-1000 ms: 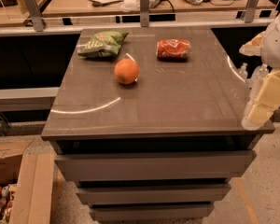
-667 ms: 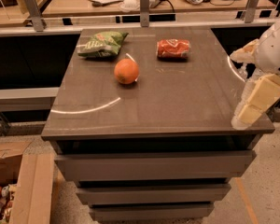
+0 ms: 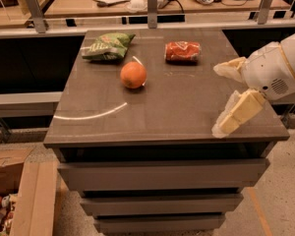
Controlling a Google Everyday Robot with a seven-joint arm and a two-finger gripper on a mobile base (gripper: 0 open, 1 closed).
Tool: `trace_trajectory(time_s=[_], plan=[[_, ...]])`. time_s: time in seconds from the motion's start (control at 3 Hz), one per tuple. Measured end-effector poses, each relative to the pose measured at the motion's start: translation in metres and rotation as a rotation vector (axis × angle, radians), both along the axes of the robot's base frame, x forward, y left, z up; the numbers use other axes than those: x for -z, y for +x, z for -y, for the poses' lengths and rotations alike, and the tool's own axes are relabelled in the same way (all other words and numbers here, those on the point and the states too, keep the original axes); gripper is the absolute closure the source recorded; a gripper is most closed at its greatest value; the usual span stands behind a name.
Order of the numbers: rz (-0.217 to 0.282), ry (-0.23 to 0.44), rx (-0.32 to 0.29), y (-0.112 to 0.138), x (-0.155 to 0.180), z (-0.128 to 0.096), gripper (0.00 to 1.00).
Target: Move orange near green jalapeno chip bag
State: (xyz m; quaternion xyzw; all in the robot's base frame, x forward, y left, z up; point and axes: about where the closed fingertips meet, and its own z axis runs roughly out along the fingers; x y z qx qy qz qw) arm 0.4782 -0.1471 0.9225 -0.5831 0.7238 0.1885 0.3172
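The orange (image 3: 133, 74) sits on the dark table (image 3: 167, 112), left of centre. The green jalapeno chip bag (image 3: 108, 45) lies at the table's back left, a short way behind and left of the orange, apart from it. My gripper (image 3: 225, 97) comes in from the right, over the table's right edge, well to the right of the orange. Its two pale fingers are spread apart with nothing between them.
A red can lies at the back, right of the orange. Behind the table runs a rail with metal posts (image 3: 152, 6) and a cluttered desk. A cardboard box (image 3: 19, 200) stands on the floor at the lower left.
My gripper has moved left, from beside the table's right edge to over its right side. The orange, the chip bag and the can have not moved.
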Motion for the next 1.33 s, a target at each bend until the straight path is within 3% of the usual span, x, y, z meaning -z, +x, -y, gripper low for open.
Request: trace_trajectory(time_s=[0.33,0.67,1.33], plan=[[0.0,0.0,0.0,0.0,0.0,0.0,0.0],[0.033,0.078,-0.017,0.012,0.004,-0.02,0.0],[0.075,0.272,-0.009,0.055,0.024,-0.081,0.0]])
